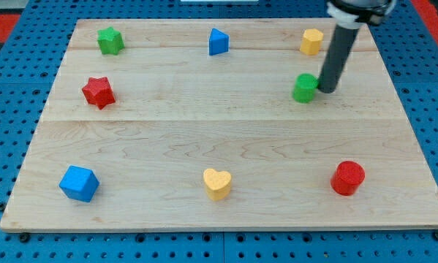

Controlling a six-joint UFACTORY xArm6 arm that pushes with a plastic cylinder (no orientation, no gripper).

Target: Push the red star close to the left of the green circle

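Observation:
The red star lies at the view's left, in the upper half of the wooden board. The green circle lies far across the board at the view's upper right. My tip stands just to the right of the green circle, touching or nearly touching it. The dark rod rises from there toward the view's top. A wide stretch of board lies between the red star and the green circle.
A green star is at top left, a blue triangle at top centre, a yellow hexagon above the green circle. A blue cube, a yellow heart and a red cylinder lie along the bottom.

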